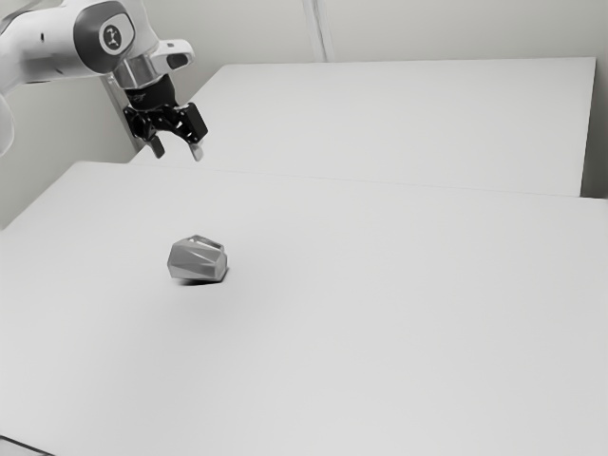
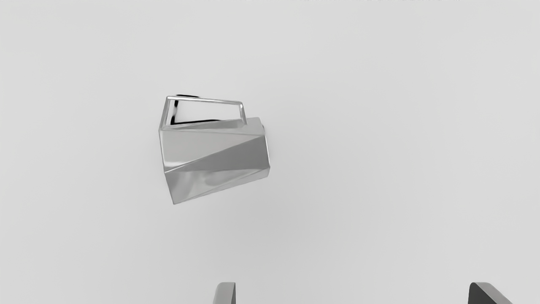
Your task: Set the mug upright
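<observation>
My gripper (image 1: pixel 178 152) hangs above the table near the arm's side in the exterior view, well above the mug and apart from it. A grey, faceted mug (image 1: pixel 198 259) lies on its side on the table. In the wrist view the mug (image 2: pixel 215 154) shows its angular handle along one side, and its flat faces are turned up toward my hand. The gripper (image 2: pixel 352 293) is open there, its two fingertips wide apart with nothing between them.
The mug rests on a large white table (image 1: pixel 380 323). Behind it stands another white surface (image 1: pixel 399 119), against pale walls. A thin dark cable (image 1: pixel 24 446) crosses the near corner at the exterior view's lower left.
</observation>
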Motion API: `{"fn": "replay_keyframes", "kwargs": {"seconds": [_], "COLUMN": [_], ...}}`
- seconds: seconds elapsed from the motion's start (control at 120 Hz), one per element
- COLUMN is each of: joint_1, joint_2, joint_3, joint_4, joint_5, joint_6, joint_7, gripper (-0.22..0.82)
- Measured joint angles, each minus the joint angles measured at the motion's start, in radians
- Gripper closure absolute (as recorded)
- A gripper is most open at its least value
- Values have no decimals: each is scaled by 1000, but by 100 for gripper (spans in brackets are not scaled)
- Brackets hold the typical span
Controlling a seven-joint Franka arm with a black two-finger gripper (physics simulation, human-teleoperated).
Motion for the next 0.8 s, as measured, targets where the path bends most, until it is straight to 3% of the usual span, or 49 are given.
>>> {"fn": "replay_keyframes", "kwargs": {"seconds": [0.333, 0.442, 0.558, 0.667, 0.8], "joint_1": [-12, -27, 24, 84, 177], "joint_2": [-5, -7, -3, 32, 157], "joint_3": [9, 112, 224, 247, 250], "joint_4": [-3, -5, -7, -4, 2], "joint_5": [-4, -70, -182, -294, -448], "joint_6": [-1, -16, -50, -71, -87], "joint_7": [8, 39, 89, 150, 235], "gripper": [0, 0, 0, 0, 0]}}
